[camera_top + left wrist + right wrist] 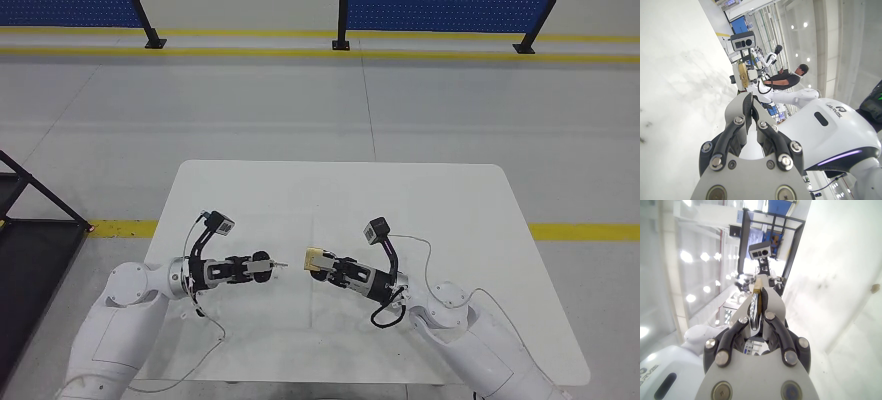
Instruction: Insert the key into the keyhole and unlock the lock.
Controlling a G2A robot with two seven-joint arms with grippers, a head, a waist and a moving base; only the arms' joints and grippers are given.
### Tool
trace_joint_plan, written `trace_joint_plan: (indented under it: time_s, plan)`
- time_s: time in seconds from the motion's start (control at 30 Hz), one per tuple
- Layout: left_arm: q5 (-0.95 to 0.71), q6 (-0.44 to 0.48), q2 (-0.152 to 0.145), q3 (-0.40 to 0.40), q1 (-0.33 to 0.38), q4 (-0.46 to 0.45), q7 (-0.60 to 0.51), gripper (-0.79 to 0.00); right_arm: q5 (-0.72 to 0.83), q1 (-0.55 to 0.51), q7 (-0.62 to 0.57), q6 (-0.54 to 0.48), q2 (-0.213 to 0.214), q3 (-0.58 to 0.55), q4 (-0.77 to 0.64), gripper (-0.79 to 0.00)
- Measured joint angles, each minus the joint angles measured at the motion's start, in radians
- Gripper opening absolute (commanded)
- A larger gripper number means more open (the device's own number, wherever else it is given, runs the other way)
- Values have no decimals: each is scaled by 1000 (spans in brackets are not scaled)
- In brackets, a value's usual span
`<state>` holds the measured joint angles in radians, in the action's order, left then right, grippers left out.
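Over the near half of the desk (pixel 400 200) I hold my two arms toward each other, each with one thing. My left gripper (pixel 266 267) is clenched on the key (pixel 281 265). The key stands out from the fingertips and points across to the other arm. From the left wrist camera the left gripper (pixel 750 98) has its two black pads pressed together. The key is only a thin edge at the tips there, too small for me to tell more about it.

My right gripper (pixel 326 264) grasps the lock (pixel 315 259), a brass-coloured block that faces the key. From the right wrist camera the right gripper (pixel 761 291) has the lock (pixel 758 283) between its fingers. The brass body sits at the tips and the shiny shackle (pixel 754 309) lies back between the fingers toward the wrist.

The left wrist camera looks straight at the lock (pixel 742 70). The keyhole (pixel 743 77) is a small dark slot in the brass face, turned to my left gripper.

The key's tip and the lock are near but apart, with a small gap between them, so the key is not yet in the keyhole. They are roughly in one line.
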<state>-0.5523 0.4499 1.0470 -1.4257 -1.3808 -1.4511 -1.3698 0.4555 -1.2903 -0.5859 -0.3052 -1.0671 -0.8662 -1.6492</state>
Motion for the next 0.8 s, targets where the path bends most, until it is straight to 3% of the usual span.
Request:
trace_joint_plan:
  time_s: [0.8]
  plan:
    - [43, 33, 8, 100, 42, -2, 106, -785, 0, 0, 0, 0, 0, 0, 0, -785]
